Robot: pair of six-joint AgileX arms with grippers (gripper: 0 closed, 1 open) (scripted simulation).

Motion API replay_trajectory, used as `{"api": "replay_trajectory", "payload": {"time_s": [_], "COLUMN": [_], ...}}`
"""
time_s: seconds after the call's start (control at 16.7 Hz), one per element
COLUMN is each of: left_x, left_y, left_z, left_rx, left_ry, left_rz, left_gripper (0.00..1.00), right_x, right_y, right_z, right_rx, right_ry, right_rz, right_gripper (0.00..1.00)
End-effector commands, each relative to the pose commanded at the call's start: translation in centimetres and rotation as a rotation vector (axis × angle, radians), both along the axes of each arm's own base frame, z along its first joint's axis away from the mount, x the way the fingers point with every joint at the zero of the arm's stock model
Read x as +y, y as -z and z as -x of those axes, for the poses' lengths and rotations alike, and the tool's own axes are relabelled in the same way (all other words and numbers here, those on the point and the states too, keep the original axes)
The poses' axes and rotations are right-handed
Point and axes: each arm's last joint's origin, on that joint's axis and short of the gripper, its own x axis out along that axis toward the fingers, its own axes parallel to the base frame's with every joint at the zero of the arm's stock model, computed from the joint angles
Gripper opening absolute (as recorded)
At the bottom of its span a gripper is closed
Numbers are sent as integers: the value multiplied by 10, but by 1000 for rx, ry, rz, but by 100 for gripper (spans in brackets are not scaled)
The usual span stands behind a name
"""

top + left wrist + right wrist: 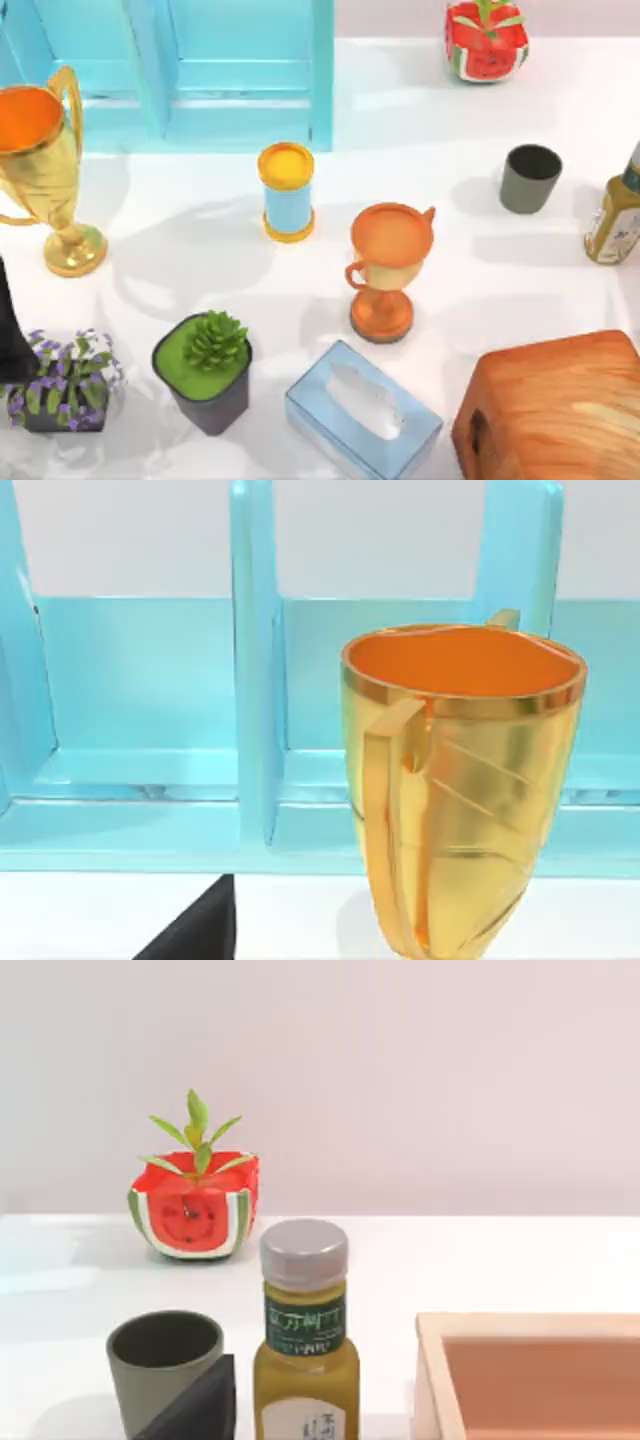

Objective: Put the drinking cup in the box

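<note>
Standing upright on bench (420, 110): drinking cup (530, 178), beside bottle (617, 215). Box (555, 405) nearby. End effector states: cannot tell.

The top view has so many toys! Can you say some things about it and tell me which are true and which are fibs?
1. The cup stands upright on the table. True.
2. The cup is inside the wooden box. False: it stands apart from it, nearer the bottle.
3. The gold trophy is at the table's left. True.
4. The tissue box is red. False: it is blue.
5. The orange trophy lies on its side. False: it stands upright.
</note>
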Motion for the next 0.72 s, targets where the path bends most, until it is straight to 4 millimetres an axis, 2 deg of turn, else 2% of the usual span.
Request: {"api": "replay_trajectory", "payload": {"time_s": [0.18, 0.36, 0.54, 0.72], "left_x": [0, 0, 0, 0], "left_y": [0, 0, 0, 0], "left_z": [0, 0, 0, 0], "left_rx": [0, 0, 0, 0], "left_ry": [0, 0, 0, 0], "left_rz": [0, 0, 0, 0], "left_gripper": [100, 100, 100, 100], "right_x": [0, 0, 0, 1], "right_y": [-2, -18, -49, -90], "right_z": [0, -1, -7, -25], "right_rx": [6, 61, 166, 307], "right_ry": [1, 7, 18, 30], "right_rz": [-1, -8, -20, -33], "right_gripper": [100, 100, 100, 100]}}
